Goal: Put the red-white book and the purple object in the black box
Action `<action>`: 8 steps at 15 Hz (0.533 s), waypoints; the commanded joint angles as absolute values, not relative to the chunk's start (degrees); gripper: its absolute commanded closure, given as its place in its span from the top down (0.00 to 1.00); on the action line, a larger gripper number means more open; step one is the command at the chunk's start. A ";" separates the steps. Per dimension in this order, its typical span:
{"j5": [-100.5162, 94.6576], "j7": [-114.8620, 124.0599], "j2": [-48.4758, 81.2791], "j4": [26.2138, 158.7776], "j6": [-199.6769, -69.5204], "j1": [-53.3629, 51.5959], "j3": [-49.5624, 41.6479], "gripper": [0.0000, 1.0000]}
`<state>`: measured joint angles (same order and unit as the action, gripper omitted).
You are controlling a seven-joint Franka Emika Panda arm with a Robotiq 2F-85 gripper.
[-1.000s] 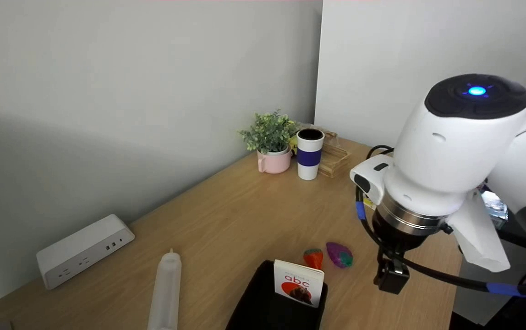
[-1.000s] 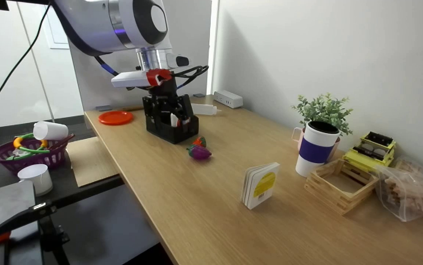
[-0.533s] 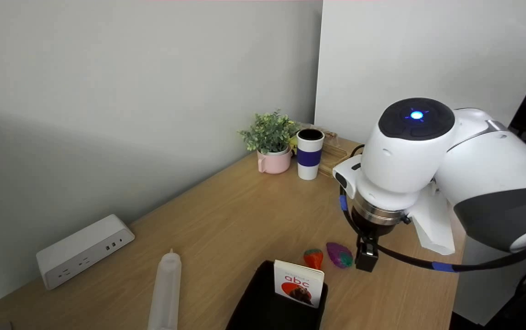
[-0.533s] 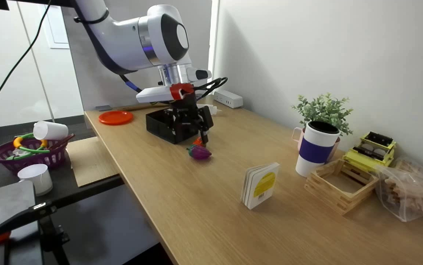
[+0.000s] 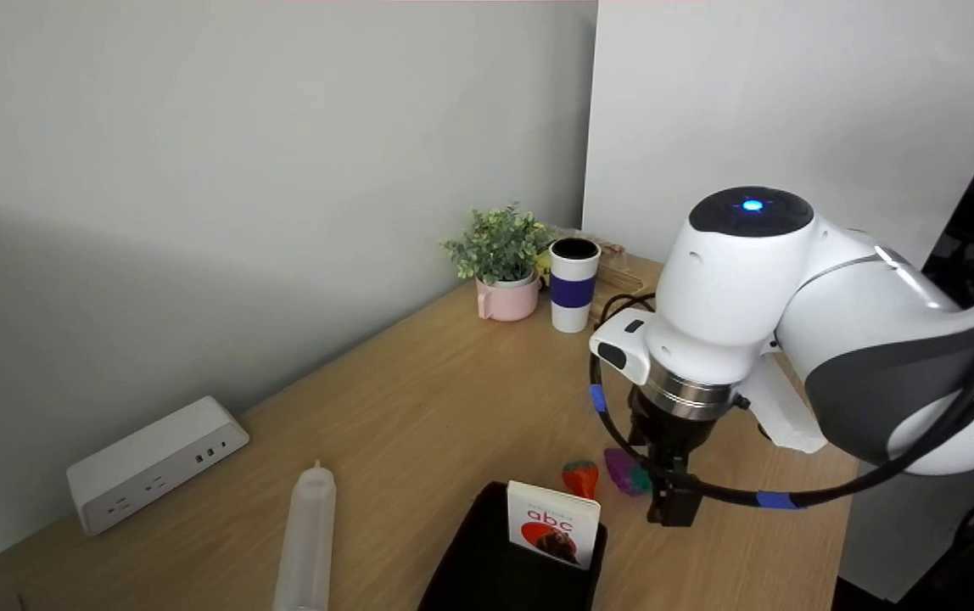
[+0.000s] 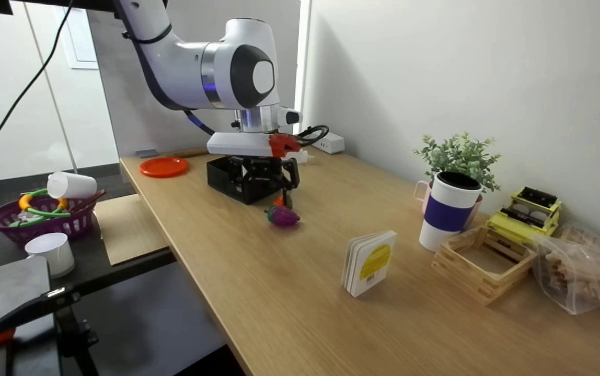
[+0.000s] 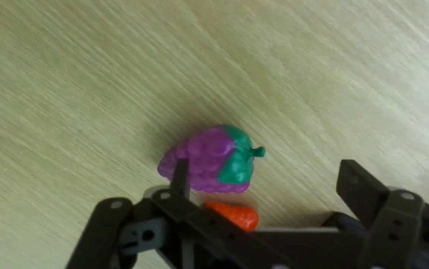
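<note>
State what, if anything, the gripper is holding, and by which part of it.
Nothing is held: the gripper stands open, and the purple object lies on the table.

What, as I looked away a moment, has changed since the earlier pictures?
The fingers moved toward the wall, closer to the purple object. They are open; nothing was taken or let go. The abc book stayed in the box, the purple object on the table.
</note>
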<state>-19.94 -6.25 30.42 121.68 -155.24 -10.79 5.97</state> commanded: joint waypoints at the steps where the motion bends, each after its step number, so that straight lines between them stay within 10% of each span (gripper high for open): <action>1: -17.53 -16.98 31.45 120.43 -151.95 -7.56 9.14 1.00; 8: -26.63 -19.29 31.07 118.21 -140.68 -11.47 4.73 1.00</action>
<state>-22.92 -18.11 30.78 120.08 -144.84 -9.62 6.63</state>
